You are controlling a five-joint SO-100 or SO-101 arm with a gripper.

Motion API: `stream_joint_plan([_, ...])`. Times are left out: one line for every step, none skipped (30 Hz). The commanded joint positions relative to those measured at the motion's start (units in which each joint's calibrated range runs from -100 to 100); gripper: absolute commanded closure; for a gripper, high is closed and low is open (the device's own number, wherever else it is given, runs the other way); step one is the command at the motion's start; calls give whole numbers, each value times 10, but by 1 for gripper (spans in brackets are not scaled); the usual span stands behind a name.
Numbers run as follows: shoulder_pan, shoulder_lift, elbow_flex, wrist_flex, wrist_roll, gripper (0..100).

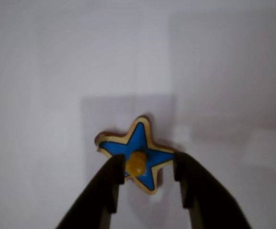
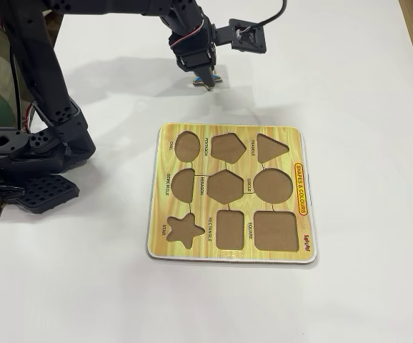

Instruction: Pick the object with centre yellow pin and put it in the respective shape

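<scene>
Bare white table (image 2: 349, 86) lies open between the star piece (image 2: 208, 81) and the board (image 2: 229, 194); nothing stands between.

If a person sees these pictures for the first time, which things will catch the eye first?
In the fixed view, the yellow board with nine empty brown shape holes fills the middle of the white table; its star hole is at the lower left corner. Beyond the board's far edge, the black arm reaches down over a small blue star. In the wrist view, the open gripper stands with its fingers either side of the star's yellow knob.
</scene>
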Motion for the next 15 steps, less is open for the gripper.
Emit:
stream_joint_plan([1,-16,-6,-3,-1,87])
stream_joint_plan([-1,-16,-6,-3,-1,87])
stream_joint_plan([-3,-16,-6,-3,-1,87])
stream_joint_plan([-5,-17,-6,-3,-1,87])
stream_joint_plan([-6,-17,-6,-3,-1,87])
stream_joint_plan([-6,-17,-6,-3,-1,87])
stream_joint_plan([-7,-17,-7,-3,-1,87])
stream_joint_plan([-7,-17,-8,-3,-1,87])
stream_joint_plan([-8,-17,-10,-3,-1,87])
stream_joint_plan([-14,-17,-11,-3,-1,87])
stream_joint_plan([-18,-17,-11,-3,-1,87])
stream_joint_plan([-20,-17,-9,-3,-1,87])
stream_joint_plan([-20,-17,-8,-3,-1,87])
stream_joint_plan([-23,-17,-8,-3,-1,87])
stream_joint_plan([-28,-17,-8,-3,-1,87])
